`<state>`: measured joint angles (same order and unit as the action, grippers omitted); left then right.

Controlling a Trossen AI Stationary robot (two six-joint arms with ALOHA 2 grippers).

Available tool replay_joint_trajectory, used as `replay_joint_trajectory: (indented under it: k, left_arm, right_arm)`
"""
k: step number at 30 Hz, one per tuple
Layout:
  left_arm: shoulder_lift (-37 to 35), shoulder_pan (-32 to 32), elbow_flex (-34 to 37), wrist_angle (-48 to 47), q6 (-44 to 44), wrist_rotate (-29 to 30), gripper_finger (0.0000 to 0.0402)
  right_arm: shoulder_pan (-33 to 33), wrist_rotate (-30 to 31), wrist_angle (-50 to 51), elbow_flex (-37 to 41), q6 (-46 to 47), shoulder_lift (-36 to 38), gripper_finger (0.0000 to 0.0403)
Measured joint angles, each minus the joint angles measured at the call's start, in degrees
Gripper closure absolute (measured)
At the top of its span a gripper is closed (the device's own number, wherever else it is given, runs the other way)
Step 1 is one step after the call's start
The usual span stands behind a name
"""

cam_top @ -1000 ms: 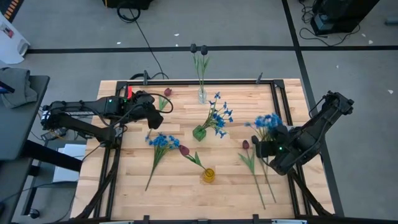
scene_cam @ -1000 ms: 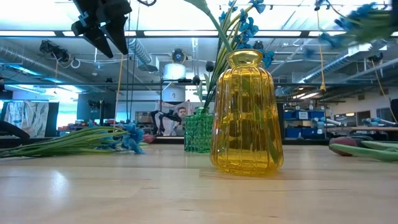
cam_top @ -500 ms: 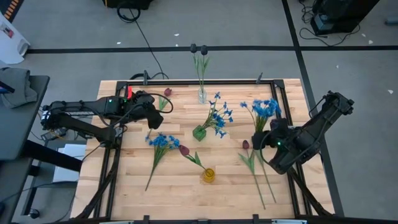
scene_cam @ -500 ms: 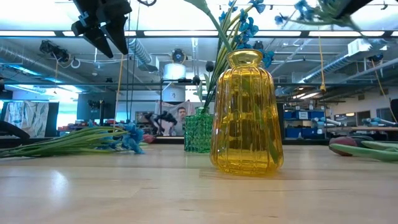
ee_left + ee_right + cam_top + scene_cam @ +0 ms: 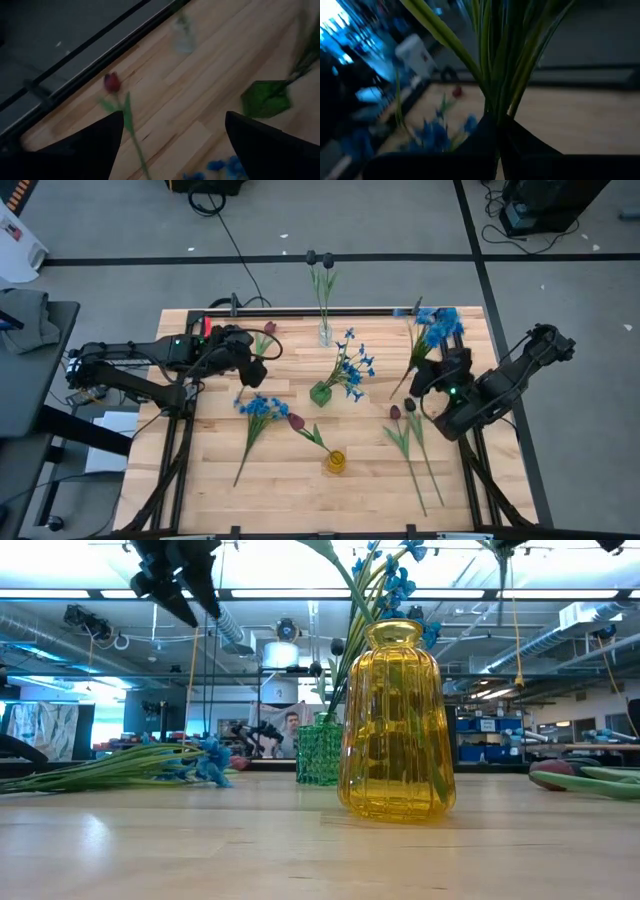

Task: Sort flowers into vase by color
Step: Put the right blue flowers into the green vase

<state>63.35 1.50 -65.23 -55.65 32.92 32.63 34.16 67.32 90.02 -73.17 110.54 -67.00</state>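
Raised since the earlier frame, the blue flower spray (image 5: 432, 323) now points toward the bench's (image 5: 200, 470) far right corner. Right gripper (image 5: 424, 379) is clamped on its stems. Left gripper (image 5: 256, 354) hangs wide beside a red bud (image 5: 269, 328); green vase (image 5: 320, 393) at centre.

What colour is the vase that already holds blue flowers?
Green: the green vase at mid-table holds the blue flowers. The high view shows it best.

Blue spray (image 5: 434, 328) lifted off the table's right side; another blue spray (image 5: 260, 408) lying flat; red tulips (image 5: 398, 427) lying flat.
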Motion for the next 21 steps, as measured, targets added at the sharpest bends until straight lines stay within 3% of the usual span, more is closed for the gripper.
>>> replay_joint_trajectory:
  k: [6, 14, 18, 21]
  left_arm:
    - [0.0, 0.0, 0.0, 7.4, -5.4, -1.8, 0.0046]
    - [0.0, 0.0, 0.0, 11.1, -7.5, -2.9, 0.0046]
    - [0.0, 0.0, 0.0, 12.3, -9.5, -6.6, 0.0046]
    - [0.0, 0.0, 0.0, 14.9, -12.5, -10.5, 0.0046]
  right_arm:
    - [-1.9, 10.0, -2.3, 0.0, -6.5, 4.9, 0.0387]
    - [-5.0, 19.1, -18.1, 0.0, -27.1, 8.2, 0.0386]
    - [-7.2, 19.1, -30.7, 0.0, -41.4, 8.2, 0.0386]
    - [-9.6, 15.5, -41.8, 0.0, -55.4, 7.6, 0.0386]
